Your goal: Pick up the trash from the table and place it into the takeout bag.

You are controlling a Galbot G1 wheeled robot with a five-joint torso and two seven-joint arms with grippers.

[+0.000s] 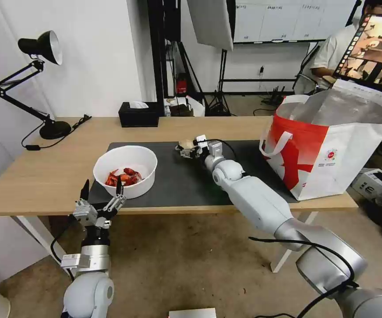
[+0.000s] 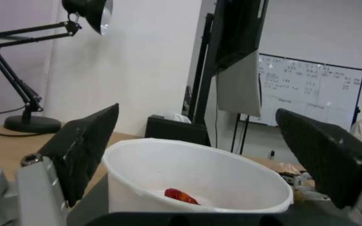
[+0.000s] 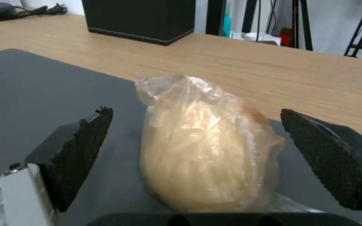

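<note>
With the right arm stretched out across the table point(image 1: 45, 176), we have the right gripper point(image 1: 185, 150) at the far edge of the dark grey mat point(image 1: 186, 176), jaws spread wide and straddling the beige lump in clear wrap point(image 3: 206, 150). Right wrist view: lump sits on the mat between the two black fingers point(image 3: 80, 147), gap on both sides, no contact that we can see. Wrap is bunched up at the top of the lump. In the head view the lump point(image 1: 185, 144) is just a small pale blob at the gripper tips, near the mat's back edge.

Left gripper point(image 1: 102, 191) is at the near table edge, pointing up, fingers apart, holding nothing. It's right at the near side of the white bowl point(image 1: 125, 170), which stands on the mat's left end with red crayfish shells point(image 1: 123, 177) inside. From the left wrist camera we see the bowl point(image 2: 198, 175) between the spread fingers point(image 2: 85, 147), one red shell visible at the bottom. Whether a finger touches the bowl rim, we can't tell.

Takeout bag point(image 1: 332, 145) stands upright and open on the right end of the table, foil lining showing, red panel facing us, well apart from both grippers.

Black tissue box point(image 1: 139, 114) at the back edge, black desk lamp point(image 1: 36, 84) on the far left corner.
</note>
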